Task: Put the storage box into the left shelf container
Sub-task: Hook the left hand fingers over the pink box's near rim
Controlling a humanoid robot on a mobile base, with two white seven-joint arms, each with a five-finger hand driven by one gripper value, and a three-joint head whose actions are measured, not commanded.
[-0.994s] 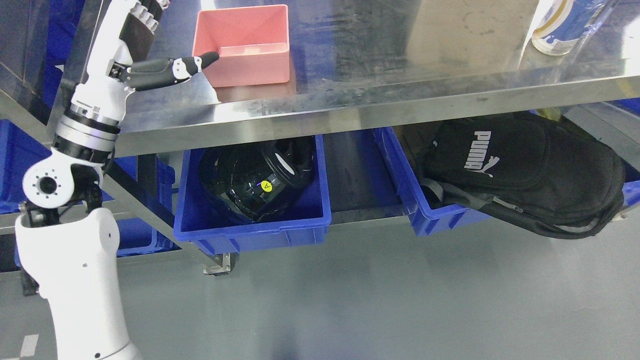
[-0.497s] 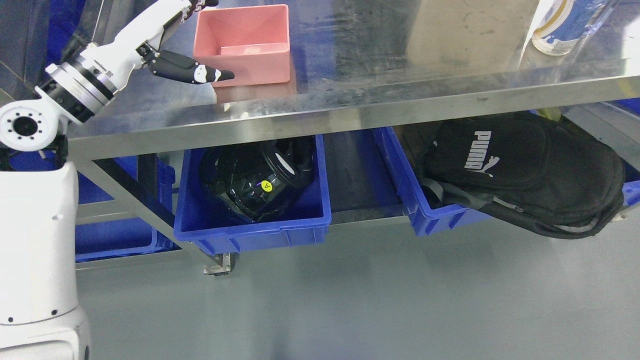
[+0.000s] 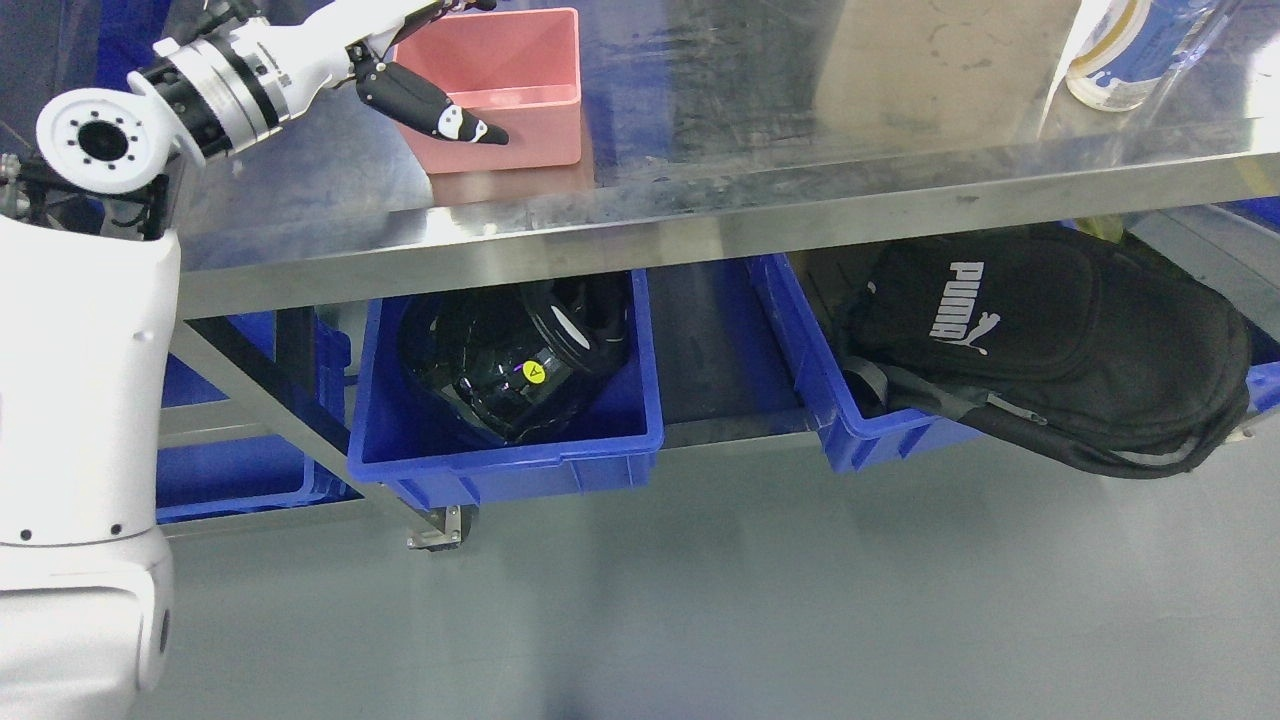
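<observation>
The pink storage box [image 3: 520, 100] stands open-topped on the steel table [image 3: 700, 215], near its front left. My left hand [image 3: 482, 72] reaches in from the left at the box's left side. Its thumb [image 3: 450, 118] points right across the front wall, and the other fingers [image 3: 455, 8] stretch over the rim at the picture's top edge. The fingers are spread and not closed on the box. The left blue shelf container [image 3: 500, 455] sits under the table and holds a black shiny object [image 3: 510, 360].
A second blue container [image 3: 850, 420] at the right holds a black Puma backpack [image 3: 1040, 340] that overhangs its rim. A bottle [image 3: 1120, 50] stands at the table's far right. More blue bins [image 3: 240, 470] sit behind the table leg at the left. Grey floor lies below.
My left arm has lowered and swung right. The hand moved from beside the box's left front corner to over its left side, thumb now across the front wall. The box has not moved.
</observation>
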